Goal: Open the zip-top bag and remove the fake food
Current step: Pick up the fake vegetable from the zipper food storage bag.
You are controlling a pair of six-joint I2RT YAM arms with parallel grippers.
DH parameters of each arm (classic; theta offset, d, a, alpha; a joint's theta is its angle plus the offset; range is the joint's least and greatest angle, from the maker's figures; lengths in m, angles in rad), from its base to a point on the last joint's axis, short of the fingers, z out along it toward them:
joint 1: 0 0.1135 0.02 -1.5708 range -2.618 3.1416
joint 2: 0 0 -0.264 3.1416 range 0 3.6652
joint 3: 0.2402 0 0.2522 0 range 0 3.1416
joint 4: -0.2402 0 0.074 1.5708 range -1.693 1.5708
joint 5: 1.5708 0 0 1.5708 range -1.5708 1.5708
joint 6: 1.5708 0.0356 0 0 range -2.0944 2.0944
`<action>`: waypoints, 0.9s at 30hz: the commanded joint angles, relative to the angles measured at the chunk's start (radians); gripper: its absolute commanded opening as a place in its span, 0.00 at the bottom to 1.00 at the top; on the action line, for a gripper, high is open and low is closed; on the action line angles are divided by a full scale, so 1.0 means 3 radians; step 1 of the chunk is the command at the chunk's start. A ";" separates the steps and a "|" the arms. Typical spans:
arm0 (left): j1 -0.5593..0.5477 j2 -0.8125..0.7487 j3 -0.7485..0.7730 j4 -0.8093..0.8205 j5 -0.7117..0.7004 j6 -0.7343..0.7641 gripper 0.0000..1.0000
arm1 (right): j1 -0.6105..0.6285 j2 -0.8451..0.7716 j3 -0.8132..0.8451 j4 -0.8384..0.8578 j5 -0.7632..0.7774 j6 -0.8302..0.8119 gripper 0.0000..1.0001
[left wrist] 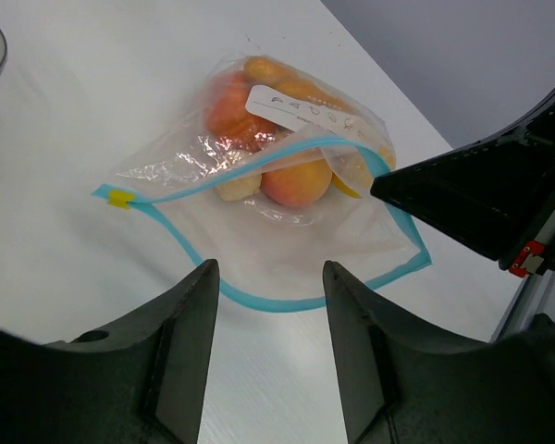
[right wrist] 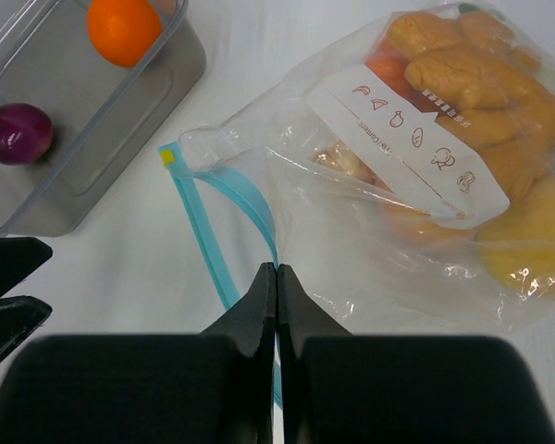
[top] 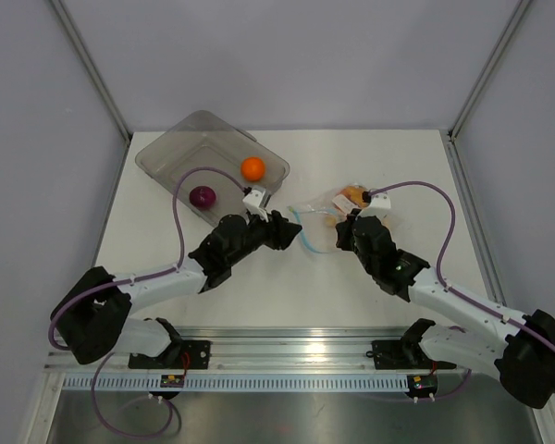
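The clear zip-top bag (top: pixel 312 228) lies mid-table with its teal-edged mouth gaping toward my left arm. Fake food fills its far end: a peach (left wrist: pixel 297 181), orange and yellow pieces (right wrist: pixel 481 74). My right gripper (right wrist: pixel 277 268) is shut on the bag's upper zip strip (right wrist: pixel 250 199) and appears as a black wedge (left wrist: pixel 481 199) in the left wrist view. My left gripper (left wrist: pixel 268 268) stands open at the mouth, its fingertips still short of the lower teal strip (left wrist: pixel 277 303). An orange ball (top: pixel 252 168) and a purple piece (top: pixel 203 196) lie in the tray.
A grey translucent tray (top: pixel 166 148) sits at the back left, just behind my left gripper; its corner shows in the right wrist view (right wrist: pixel 139 102). Walls close in the table on the left, right and back. A white label (left wrist: pixel 301 111) is stuck on the bag.
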 commanded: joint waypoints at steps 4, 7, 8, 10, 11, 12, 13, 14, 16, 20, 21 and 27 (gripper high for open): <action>-0.0173 0.0246 0.0201 0.0297 -0.0013 0.0158 0.51 | -0.0020 -0.0143 -0.0093 0.0404 -0.0133 -0.0015 0.00; -0.0265 0.0404 0.0319 0.0251 -0.0023 0.0209 0.51 | -0.0020 -0.0189 -0.0114 0.0430 -0.0174 -0.0015 0.00; -0.0280 0.0460 0.0349 0.0231 -0.0038 0.0214 0.51 | -0.0020 -0.0200 -0.0119 0.0430 -0.0184 -0.0021 0.00; -0.0280 0.0512 0.0406 0.0164 -0.0044 0.0153 0.52 | -0.0020 -0.0220 -0.0119 0.0440 -0.0230 -0.0031 0.00; -0.0280 0.0527 0.0406 0.0169 -0.0034 0.0158 0.52 | -0.0020 -0.0225 -0.0119 0.0450 -0.0256 -0.0036 0.00; -0.0280 0.0563 0.0406 0.0200 -0.0008 0.0173 0.52 | -0.0020 -0.0230 -0.0119 0.0460 -0.0281 -0.0046 0.00; -0.0280 0.0583 0.0421 0.0200 -0.0003 0.0178 0.52 | -0.0020 -0.0236 -0.0119 0.0476 -0.0327 -0.0051 0.00; -0.0280 0.0604 0.0426 0.0200 -0.0008 0.0163 0.52 | -0.0020 -0.0251 -0.0124 0.0491 -0.0353 -0.0056 0.00; -0.0280 0.0650 0.0447 0.0185 -0.0018 0.0158 0.52 | -0.0020 -0.0281 -0.0134 0.0517 -0.0424 -0.0077 0.00; -0.0280 0.0732 0.0559 0.0047 -0.0064 0.0183 0.54 | -0.0015 -0.0328 -0.0160 0.0573 -0.0552 -0.0123 0.00; -0.0280 0.0752 0.0580 0.0016 -0.0059 0.0183 0.54 | -0.0015 -0.0333 -0.0150 0.0578 -0.0644 -0.0143 0.00; -0.0235 0.0819 0.0621 -0.0076 -0.0294 0.0158 0.55 | 0.0006 -0.0292 -0.0124 0.0634 -0.0931 -0.0276 0.00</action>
